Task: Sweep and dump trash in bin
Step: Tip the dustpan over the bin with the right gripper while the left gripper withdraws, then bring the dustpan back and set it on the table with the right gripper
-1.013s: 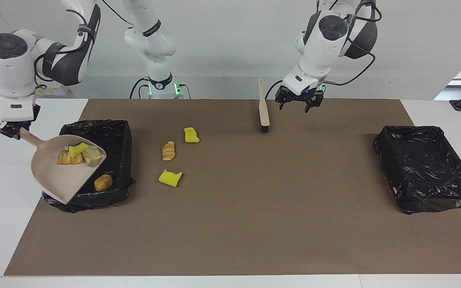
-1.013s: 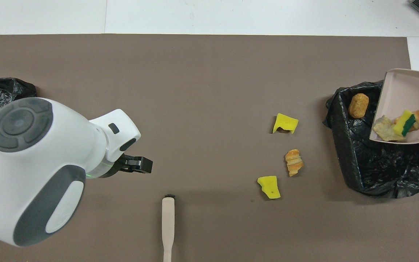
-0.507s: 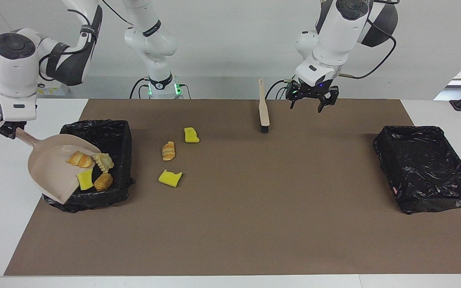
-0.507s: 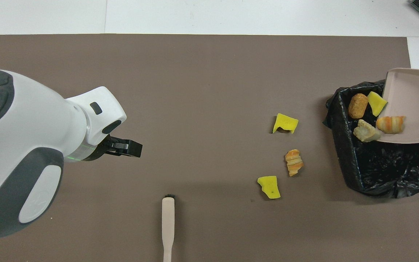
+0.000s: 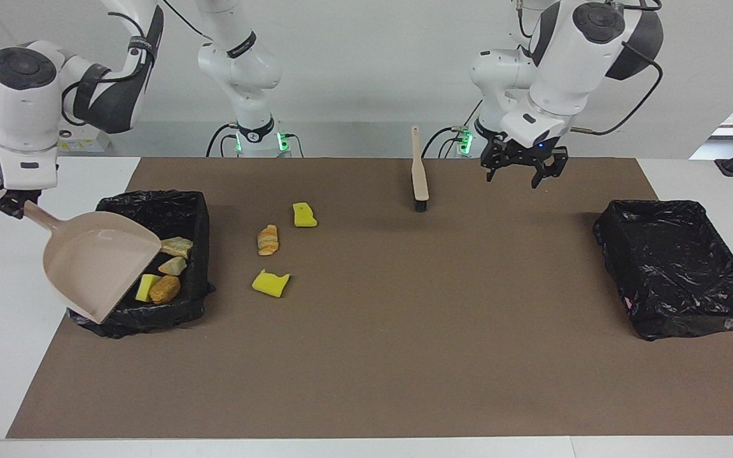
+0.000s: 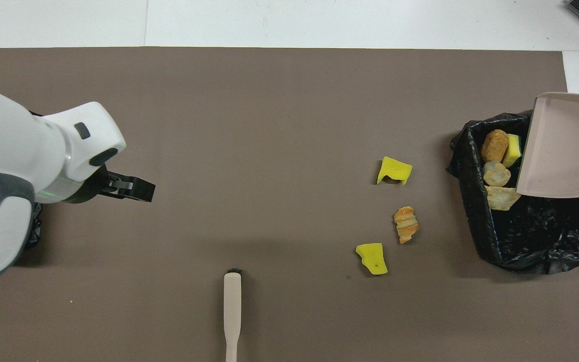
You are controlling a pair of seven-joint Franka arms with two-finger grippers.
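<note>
Seen from across the desk, three scraps have slid off the tilted dustpan (image 5: 96, 264) into the black-lined bin (image 5: 182, 203) at the right arm's end, joining a brown lump already inside; the right pincer (image 5: 7, 203) stays clenched on the dustpan's handle, while the left pincer (image 5: 522, 168), released and empty, has drifted away from the brush (image 5: 418, 178). From overhead, four trash pieces (image 6: 495, 168) lie in that bin beside the emptied pan; three scraps (image 6: 395, 170) remain on the mat, so I judge another sweep is needed.

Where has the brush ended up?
The brush lies on the brown mat close to the robots, about midway between the two arms' ends, nearer to the robots than the three loose scraps.
</note>
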